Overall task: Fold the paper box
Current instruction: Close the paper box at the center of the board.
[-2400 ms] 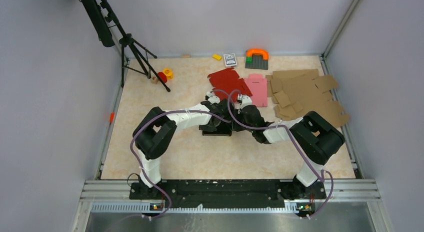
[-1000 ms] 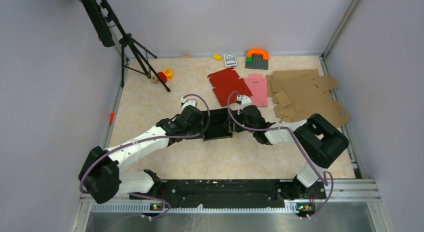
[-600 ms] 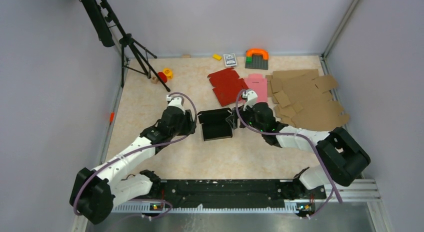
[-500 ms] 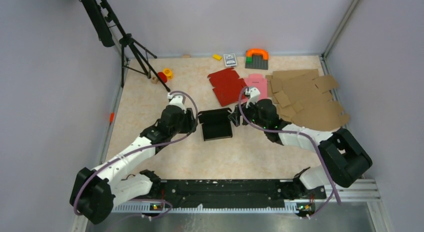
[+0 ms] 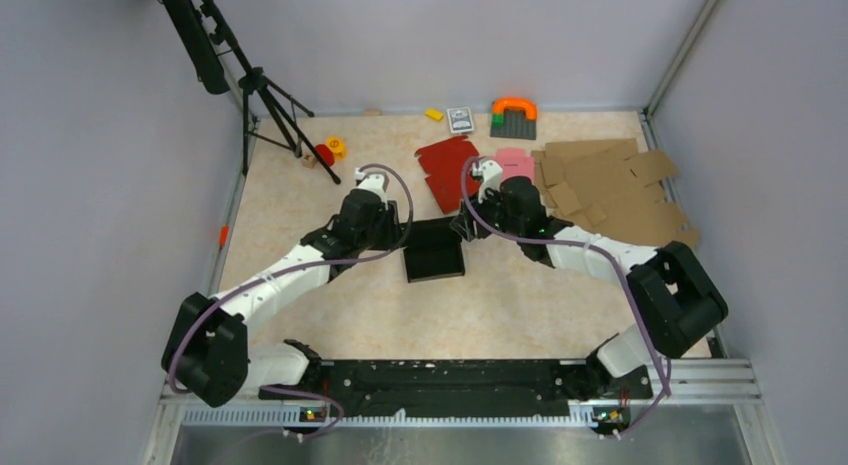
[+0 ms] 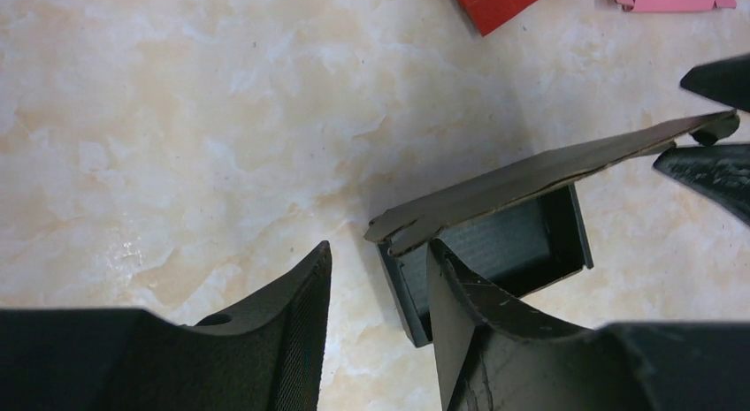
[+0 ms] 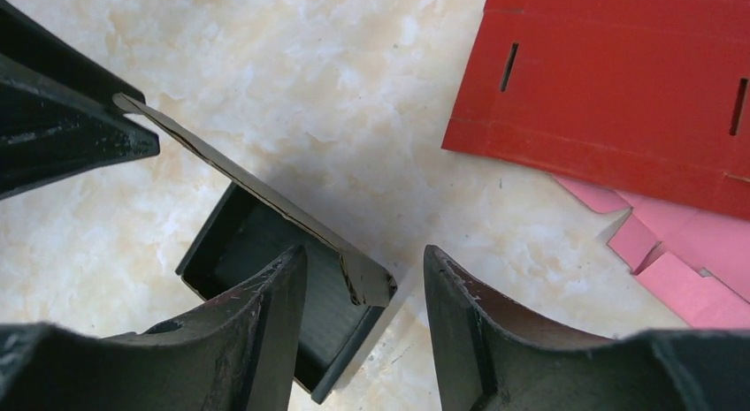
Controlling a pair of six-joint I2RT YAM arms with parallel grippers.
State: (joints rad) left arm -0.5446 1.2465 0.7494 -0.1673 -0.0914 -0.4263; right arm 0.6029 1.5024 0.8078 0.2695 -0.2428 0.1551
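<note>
1. The two arms start at the near edge of the table point(image 5: 330, 295). They both reach in toward the middle, one from each side.
2. The paper box point(image 5: 433, 260) is black. It sits on the middle of the table, between the two claws. Its walls stand up and its top is open.
3. One long flap point(image 6: 548, 168) of the box is lifted off the table. It runs from one claw to the other, above the open box.
4. The left claw point(image 6: 378, 252) is at the far left corner of the box. Its two fingers are part way apart. The left end of the flap sits just at their tips, in line with the gap, and the fingers do not squeeze it.
5. The right claw point(image 7: 364, 252) is at the far right corner of the box. Its fingers are part way apart too. The right end of the flap pokes into the gap between them and is not pinched.
6. Just past the claws a red card point(image 5: 452, 170) lies flat. A pink card point(image 5: 517, 163) lies beside it on the right, partly hidden by the right arm.
7. A pile of brown cardboard point(image 5: 610, 185) lies by the right edge of the table.
8. A black tripod point(image 5: 265, 95) stands at the far left corner, with small red and yellow toys point(image 5: 330, 150) by its foot.
9. Along the far edge sit a yellow block point(image 5: 433, 114), a small pack point(image 5: 460, 119) and an orange handle point(image 5: 514, 107).
</note>
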